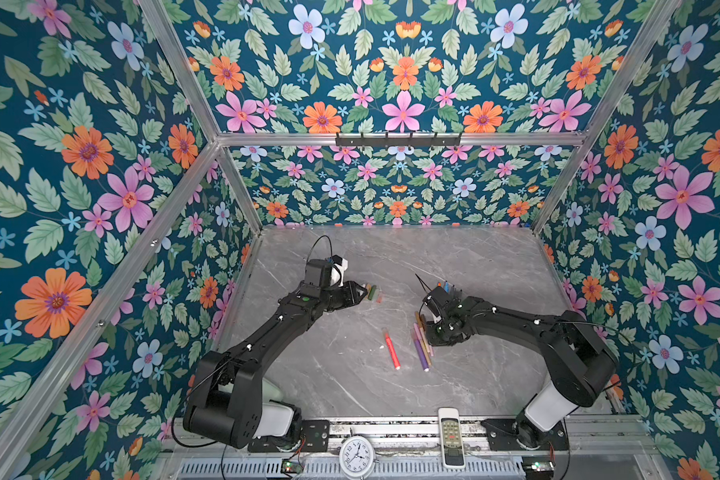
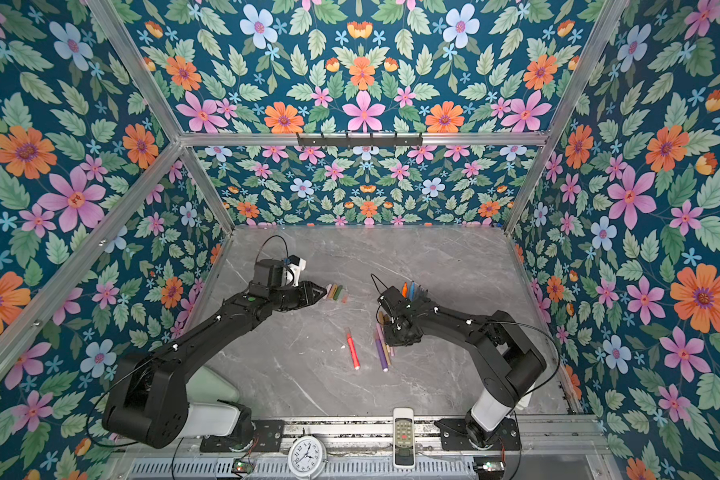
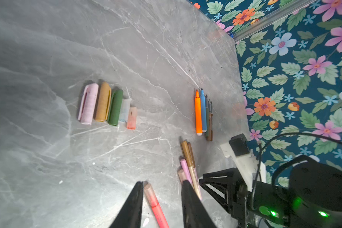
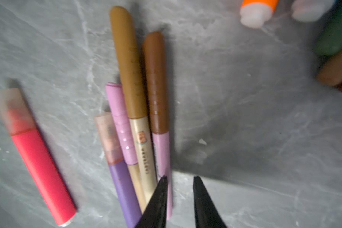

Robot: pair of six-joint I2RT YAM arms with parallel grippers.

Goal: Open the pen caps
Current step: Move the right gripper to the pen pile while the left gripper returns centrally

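Several loose pen caps (image 3: 103, 101), pink, tan, green, clear and reddish, lie in a row on the marble table (image 1: 474, 257). In both top views my left gripper (image 1: 366, 292) (image 2: 324, 292) hovers just left of that row (image 1: 373, 293). It is open and empty (image 3: 162, 183). Uncapped orange (image 3: 198, 112) and blue pens lie together. A capped red pen (image 1: 392, 348) (image 4: 41, 163) lies alone. My right gripper (image 4: 179, 178) is slightly open, low at the edge of a cluster of pens, one fingertip (image 4: 163, 178) against a pink pen body (image 4: 162, 154) with a brown cap (image 4: 156, 83). Purple (image 4: 124, 193) and cream pens lie beside it, capped.
A white remote (image 1: 451, 436) and an alarm clock (image 1: 356, 455) sit on the front rail between the arm bases. Floral walls with aluminium posts close in the table on three sides.
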